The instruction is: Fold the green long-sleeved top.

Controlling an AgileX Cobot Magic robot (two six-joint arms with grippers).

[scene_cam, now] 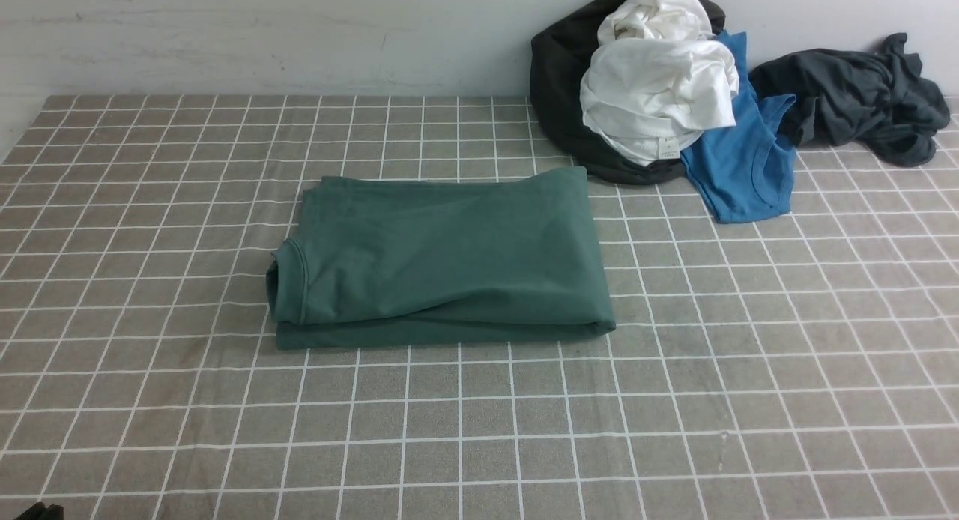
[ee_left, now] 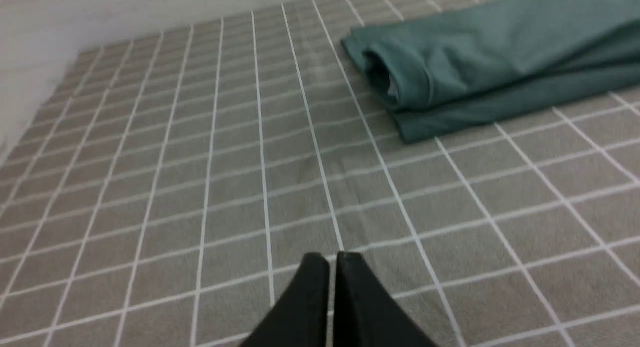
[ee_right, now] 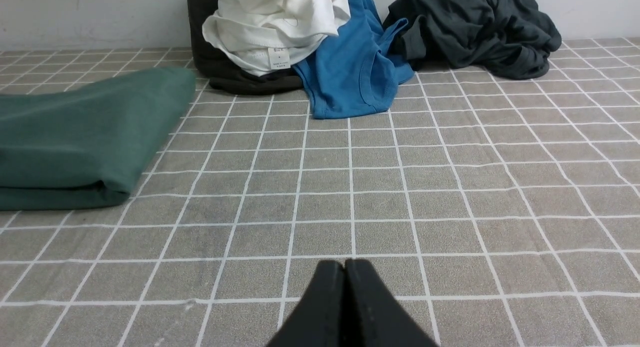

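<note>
While the green long-sleeved top (scene_cam: 442, 261) lies folded into a flat rectangle near the middle of the bench (scene_cam: 749, 400), both pincers are clenched and empty: the left pincer (ee_left: 332, 259) and the right pincer (ee_right: 345, 266). Heaped at the far right edge are white (scene_cam: 659, 93), blue (scene_cam: 742, 160) and dark grey garments (scene_cam: 854, 93).

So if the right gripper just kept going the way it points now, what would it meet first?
Mostly bare checked tablecloth. The right gripper, fingers shut and empty, points toward the blue T-shirt at the back pile, so that looks like the first thing met. The green long-sleeved top lies off to the side. Depth is uncertain.
</note>
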